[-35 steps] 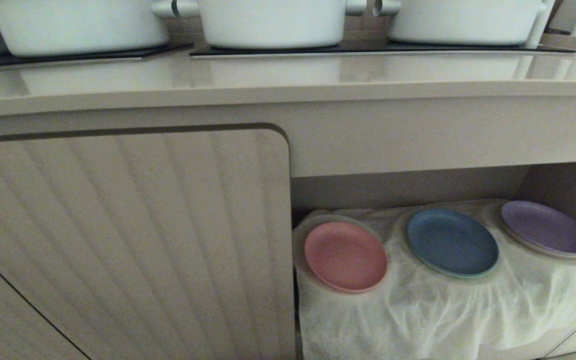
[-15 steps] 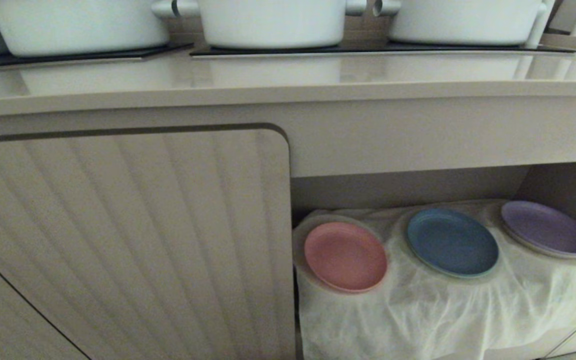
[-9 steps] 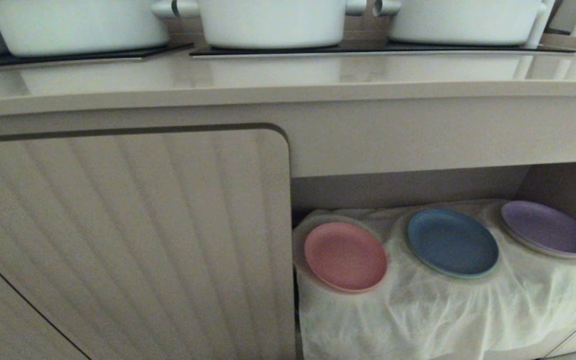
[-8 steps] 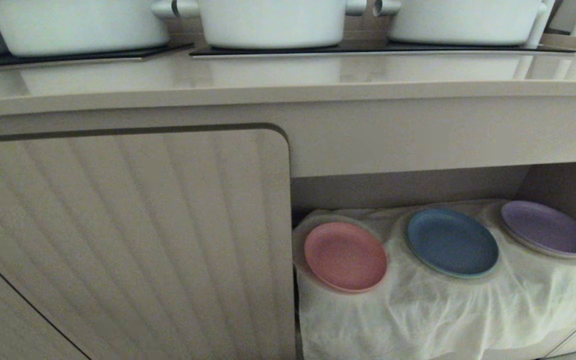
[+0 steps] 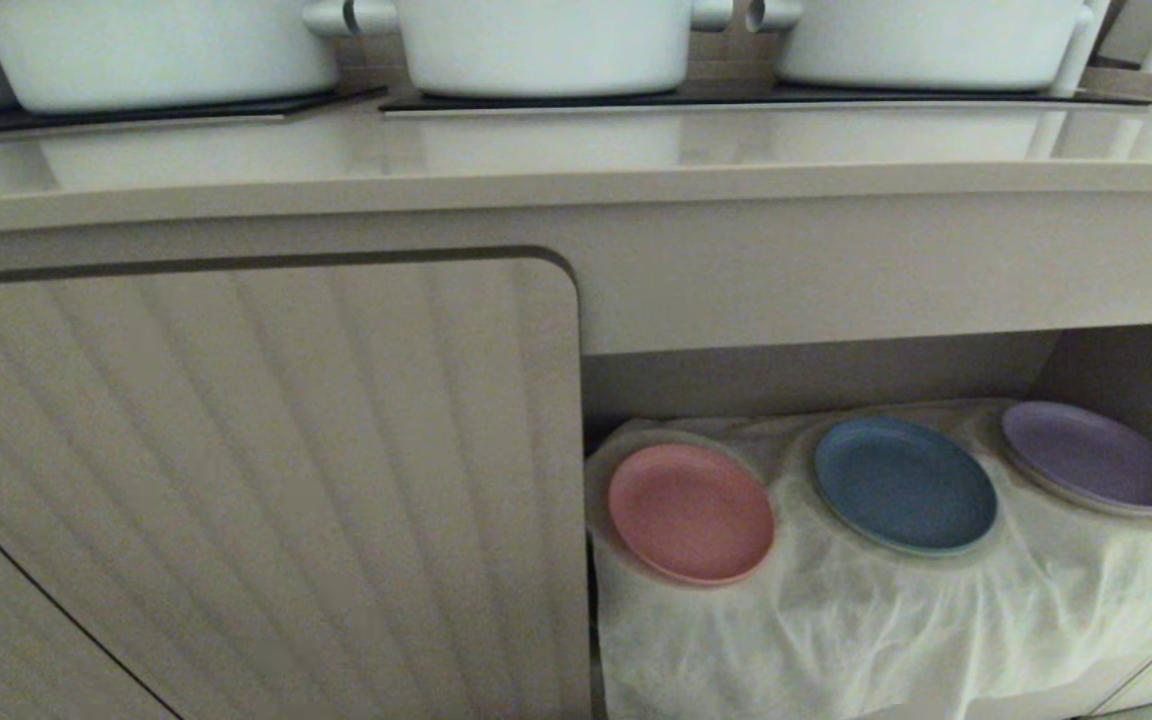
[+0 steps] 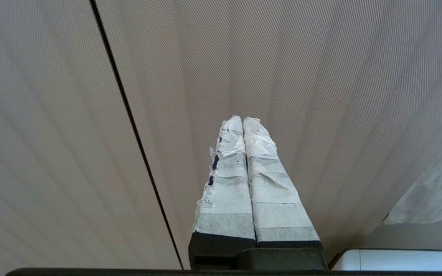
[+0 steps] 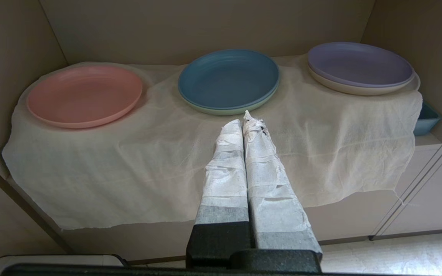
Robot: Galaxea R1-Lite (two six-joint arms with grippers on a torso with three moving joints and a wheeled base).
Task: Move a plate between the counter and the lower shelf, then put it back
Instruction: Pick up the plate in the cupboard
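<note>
The pink plate (image 5: 690,513) lies in the lower shelf (image 5: 816,375), on the leftmost mound of a white cloth (image 5: 866,630), close to the recess's left wall; in the right wrist view the same plate (image 7: 84,94) sits well off to one side of the right hand (image 7: 245,117), which hangs in front of the shelf, apart from every plate, its taped fingers (image 7: 225,161) pressed together and holding nothing. Next along the cloth (image 7: 167,161) comes a blue plate (image 5: 904,485) in the middle, stacked on a pale green one, and the right hand points roughly toward its near rim (image 7: 228,80). Further right a purple plate (image 5: 1091,457) rests on a cream one near the recess's right wall (image 7: 359,63). Above the shelf runs the desk (image 5: 536,165), a smooth beige worktop with black hob panels (image 5: 736,97) carrying white pots (image 5: 546,40) in a row. Left of the recess stands a ribbed beige cabinet door (image 5: 256,480). The left hand (image 6: 243,119) is seen only in its own wrist view, held just before that ribbed door (image 6: 320,76), its wrapped fingers (image 6: 267,180) likewise closed against each other with nothing between them. Neither arm shows in the head view.
</note>
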